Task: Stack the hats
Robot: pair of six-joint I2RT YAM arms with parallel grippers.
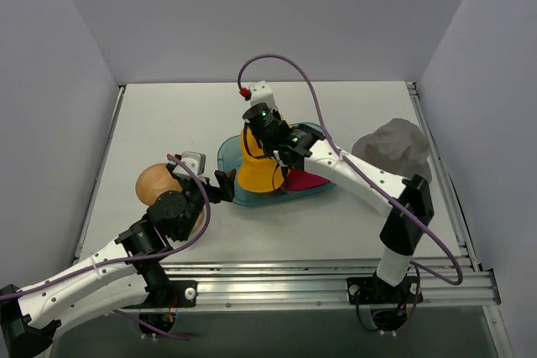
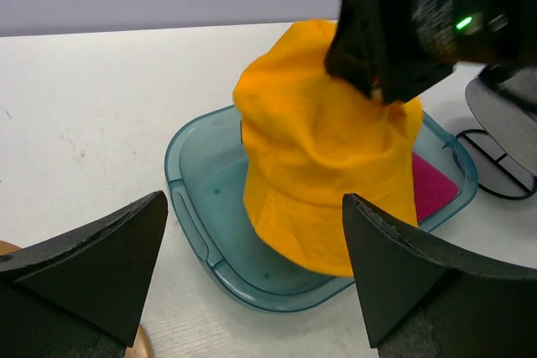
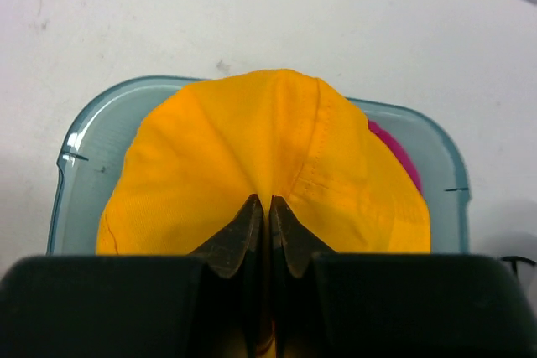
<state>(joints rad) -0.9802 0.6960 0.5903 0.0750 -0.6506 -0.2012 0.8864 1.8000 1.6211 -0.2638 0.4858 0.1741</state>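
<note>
My right gripper (image 1: 262, 130) (image 3: 268, 200) is shut on the crown of the yellow-orange hat (image 1: 256, 169) (image 2: 327, 157) (image 3: 268, 157) and holds it hanging over the teal tray (image 1: 226, 161) (image 2: 197, 207) (image 3: 75, 148). The magenta hat (image 1: 304, 179) (image 2: 432, 190) (image 3: 398, 153) lies in the tray under it, mostly covered. The grey hat (image 1: 394, 147) lies at the right side of the table. My left gripper (image 1: 222, 186) (image 2: 252, 278) is open and empty, just left of the tray. The pale pink hat is out of view.
The wooden stand's round top (image 1: 158, 184) is beside my left wrist, and its edge shows in the left wrist view (image 2: 138, 345). A purple cable (image 1: 294, 73) loops over the right arm. Walls close in the table at left, right and back.
</note>
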